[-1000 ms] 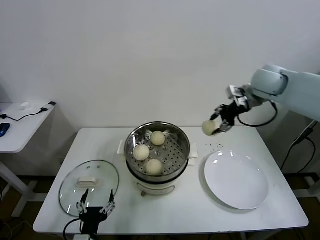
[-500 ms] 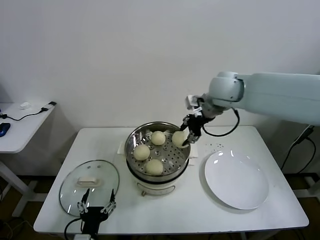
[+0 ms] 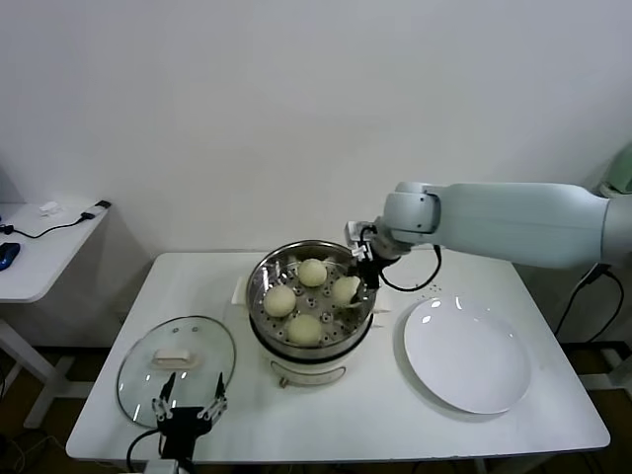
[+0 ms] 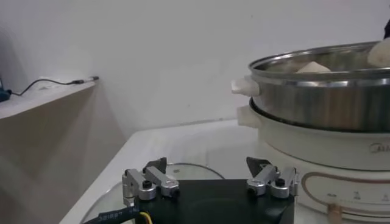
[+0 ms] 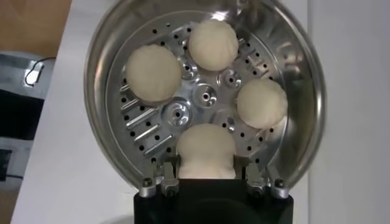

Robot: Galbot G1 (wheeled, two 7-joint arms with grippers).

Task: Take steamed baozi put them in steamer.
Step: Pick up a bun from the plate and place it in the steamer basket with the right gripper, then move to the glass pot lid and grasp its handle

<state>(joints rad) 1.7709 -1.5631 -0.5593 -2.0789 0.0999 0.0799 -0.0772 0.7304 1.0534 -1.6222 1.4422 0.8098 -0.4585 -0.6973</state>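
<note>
The steamer (image 3: 259, 274) stands at the middle of the white table, and three baozi (image 3: 312, 272) (image 3: 279, 300) (image 3: 305, 329) lie on its perforated tray. My right gripper (image 3: 357, 279) reaches into the pot on its right side. It is shut on a fourth baozi (image 3: 345, 289) and holds it low over the tray. In the right wrist view this baozi (image 5: 205, 152) sits between my fingers, with the right gripper (image 5: 205, 167) over the steamer (image 5: 97, 73) and the three others (image 5: 152, 73) beyond. My left gripper (image 3: 188, 403) is open and parked at the table's front edge.
A round glass lid (image 3: 176, 355) lies at the front left, just behind my left gripper (image 4: 207, 167). A flat white plate (image 3: 466, 355) lies right of the steamer. A low side table (image 3: 39, 247) with cables stands at the far left.
My right arm has swung left from above the plate to the steamer with the baozi, then lowered it inside the pot. The left arm has not moved.
</note>
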